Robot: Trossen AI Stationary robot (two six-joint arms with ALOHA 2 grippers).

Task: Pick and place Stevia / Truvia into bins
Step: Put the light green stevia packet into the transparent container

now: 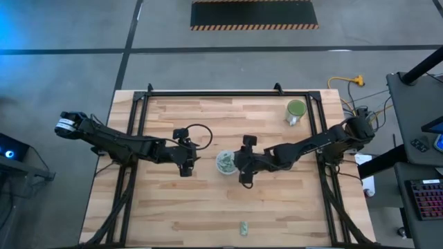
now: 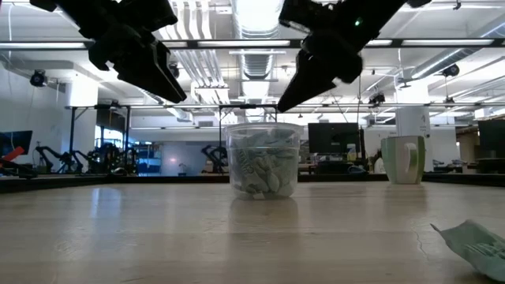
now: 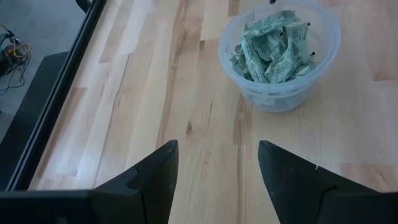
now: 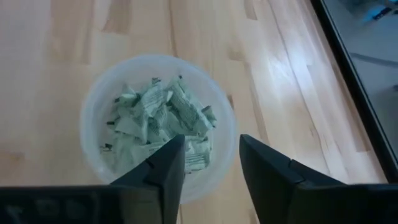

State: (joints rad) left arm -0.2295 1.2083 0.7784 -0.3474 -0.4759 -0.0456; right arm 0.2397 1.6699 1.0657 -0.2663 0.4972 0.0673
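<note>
A clear round plastic cup (image 1: pixel 225 162) stands on its base at the table's middle, filled with several pale green Stevia packets (image 4: pixel 163 118); it also shows in the low view (image 2: pixel 263 159) and the left wrist view (image 3: pixel 280 53). One loose packet (image 1: pixel 243 227) lies flat near the table's near edge, also in the low view (image 2: pixel 472 243). My left gripper (image 1: pixel 185 168) hangs open and empty to the cup's left. My right gripper (image 1: pixel 243 176) hangs open and empty just right of and above the cup (image 4: pixel 208 168).
A green mug with a white handle (image 1: pixel 296 111) stands at the table's far right. A black metal frame (image 1: pixel 228 93) runs along the table's far edge and sides. Bare wood lies between the cup and the near edge.
</note>
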